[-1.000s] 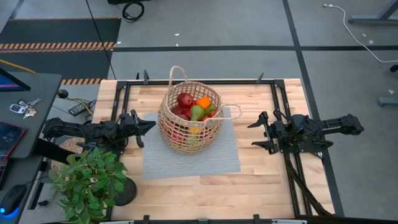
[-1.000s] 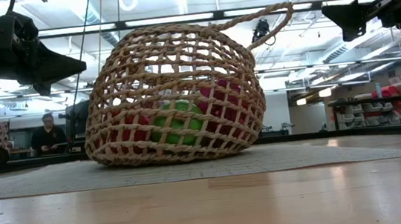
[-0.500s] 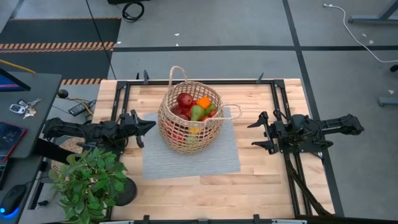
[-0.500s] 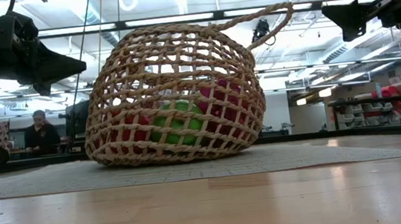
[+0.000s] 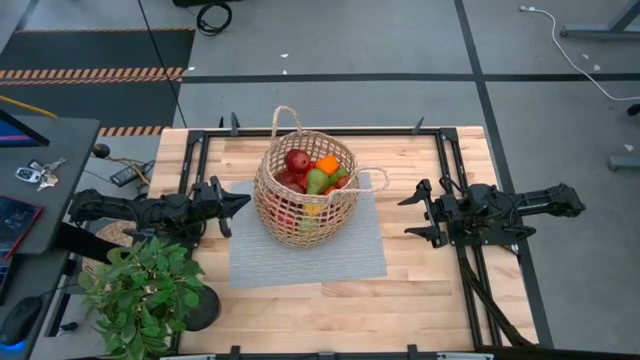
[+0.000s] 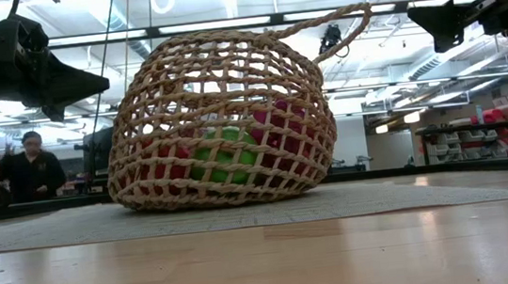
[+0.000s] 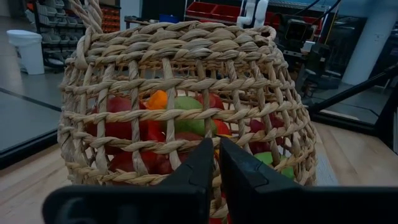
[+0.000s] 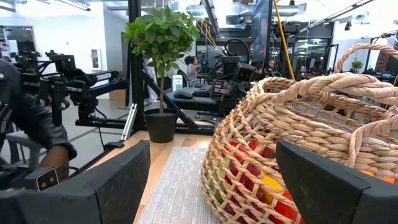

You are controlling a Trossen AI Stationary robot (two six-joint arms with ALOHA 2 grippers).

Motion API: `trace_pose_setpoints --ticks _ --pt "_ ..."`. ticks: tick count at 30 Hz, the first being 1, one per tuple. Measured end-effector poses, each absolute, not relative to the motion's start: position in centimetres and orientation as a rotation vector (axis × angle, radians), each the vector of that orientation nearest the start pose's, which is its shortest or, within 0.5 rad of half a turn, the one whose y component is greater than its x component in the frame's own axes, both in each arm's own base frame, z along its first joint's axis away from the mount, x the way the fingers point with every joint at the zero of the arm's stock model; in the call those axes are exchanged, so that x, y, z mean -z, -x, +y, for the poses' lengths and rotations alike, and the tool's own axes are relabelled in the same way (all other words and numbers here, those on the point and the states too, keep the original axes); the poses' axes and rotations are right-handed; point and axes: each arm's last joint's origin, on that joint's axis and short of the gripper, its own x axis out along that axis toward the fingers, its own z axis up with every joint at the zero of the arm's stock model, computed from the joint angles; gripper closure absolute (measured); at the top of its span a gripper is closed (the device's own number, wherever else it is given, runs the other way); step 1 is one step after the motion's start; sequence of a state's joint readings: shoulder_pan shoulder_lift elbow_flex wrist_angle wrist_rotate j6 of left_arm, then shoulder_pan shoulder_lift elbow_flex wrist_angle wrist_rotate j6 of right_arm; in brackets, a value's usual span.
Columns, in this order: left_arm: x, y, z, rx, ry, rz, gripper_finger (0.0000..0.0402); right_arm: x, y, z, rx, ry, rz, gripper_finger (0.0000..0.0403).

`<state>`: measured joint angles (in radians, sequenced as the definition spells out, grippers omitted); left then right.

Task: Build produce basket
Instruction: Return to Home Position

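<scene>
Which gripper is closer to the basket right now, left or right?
Left. The left gripper, fingers shut, points at the basket across a small gap. The right gripper, fingers open, sits beyond the mat, across a wider gap.

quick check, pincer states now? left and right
Left pincer: shut, holding nothing.
Right pincer: open, holding nothing.

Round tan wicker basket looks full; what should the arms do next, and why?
Probably just park. The round tan wicker basket holds the colourful toy produce, and the shut left tool and open right tool hang clear of it, either side.
</scene>
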<state>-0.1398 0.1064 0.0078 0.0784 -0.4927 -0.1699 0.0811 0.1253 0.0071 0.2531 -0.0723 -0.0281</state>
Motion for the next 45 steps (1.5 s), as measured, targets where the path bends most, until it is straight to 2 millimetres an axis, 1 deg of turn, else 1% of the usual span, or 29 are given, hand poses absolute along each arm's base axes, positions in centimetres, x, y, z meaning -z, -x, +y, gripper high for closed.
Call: trace_pose_setpoints --ticks 5,13,23,31,41,45 --pt "-16.52 -10.14 -0.04 -0.354 0.161 -0.010 0.0371 -18.02 -10.37 1.05 -0.151 0.027 -0.137 0.0052" --pt "-16.51 -10.14 -0.04 -0.354 0.162 -0.010 0.0361 -18.02 -10.37 1.05 -0.151 0.028 -0.137 0.0052" --pt "-16.51 -10.14 -0.04 -0.354 0.162 -0.010 0.0371 -18.02 -10.37 1.05 -0.151 0.027 -0.137 0.0052" --pt "-16.51 -10.14 -0.04 -0.354 0.162 -0.010 0.0361 -18.02 -10.37 1.05 -0.151 0.027 -0.137 0.0052" --pt "-16.51 -10.14 -0.04 -0.354 0.162 -0.010 0.0372 -18.02 -10.37 1.05 -0.151 0.028 -0.137 0.0052" --pt "-16.51 -10.14 -0.04 -0.354 0.162 -0.010 0.0368 -18.02 -10.37 1.05 -0.151 0.027 -0.138 0.0052"
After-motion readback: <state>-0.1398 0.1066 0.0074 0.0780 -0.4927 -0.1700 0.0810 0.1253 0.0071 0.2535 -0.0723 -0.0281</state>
